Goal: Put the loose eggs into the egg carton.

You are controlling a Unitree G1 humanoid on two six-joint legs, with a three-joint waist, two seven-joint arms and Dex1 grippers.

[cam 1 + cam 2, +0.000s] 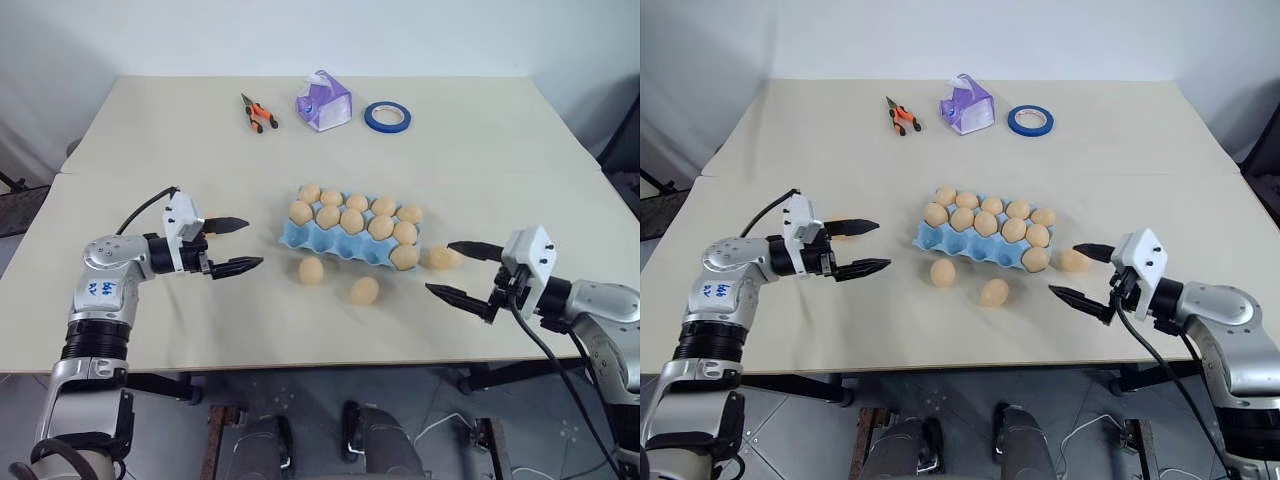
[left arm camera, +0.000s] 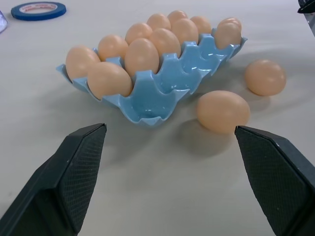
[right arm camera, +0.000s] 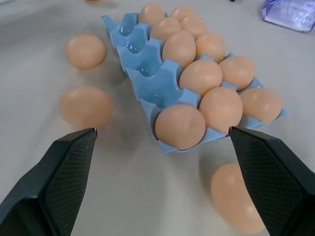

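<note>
An approach step was judged to be in hand: four loose eggs [image 1: 311, 270] lay on the surface beside the egg carton [image 1: 330, 245], whose near row stood mostly empty. The left end effector [image 1: 232, 246] and right end effector [image 1: 462, 271] were held wide, empty. A descent over the nearest egg seemed called for.

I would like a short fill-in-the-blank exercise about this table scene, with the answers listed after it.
1. The smooth tan-brown loose eggs lying on the table outside the light blue moulded egg carton number ____.
2. The front row of the carton holds just ____ egg.
3. The round roll of tape at the far side is ____ in colour.
4. Both black two-fingered grippers, left and right, stand ____ and hold nothing.

Answers: four; one; blue; open
</note>
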